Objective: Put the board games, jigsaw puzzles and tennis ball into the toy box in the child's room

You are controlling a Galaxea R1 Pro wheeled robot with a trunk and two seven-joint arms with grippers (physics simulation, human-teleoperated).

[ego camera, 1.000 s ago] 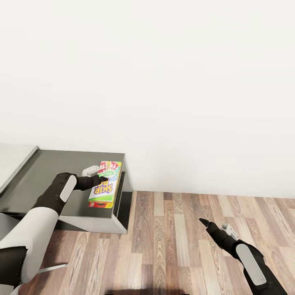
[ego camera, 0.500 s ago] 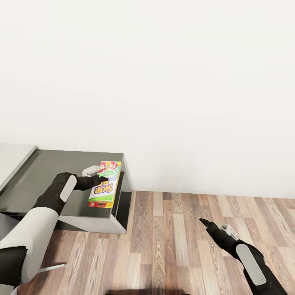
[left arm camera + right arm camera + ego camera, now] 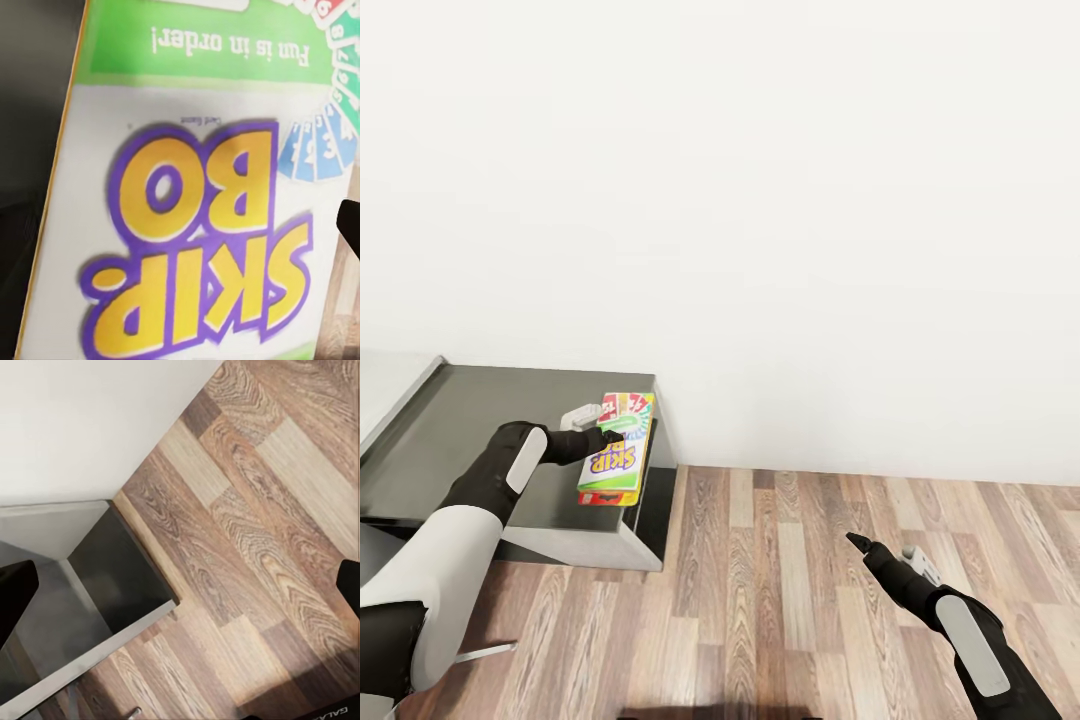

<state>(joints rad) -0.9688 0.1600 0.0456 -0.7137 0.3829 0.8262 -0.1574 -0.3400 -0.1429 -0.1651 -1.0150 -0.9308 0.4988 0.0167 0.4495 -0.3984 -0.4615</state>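
A dark grey-topped cabinet (image 3: 480,440) stands on the wood-plank floor (image 3: 790,600).

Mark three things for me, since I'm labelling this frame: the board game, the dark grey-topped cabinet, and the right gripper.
board game (image 3: 616,450): head view, on its printed cover.
dark grey-topped cabinet (image 3: 470,420): head view, on a bare part of its top.
right gripper (image 3: 857,541): head view, at its fingertips.
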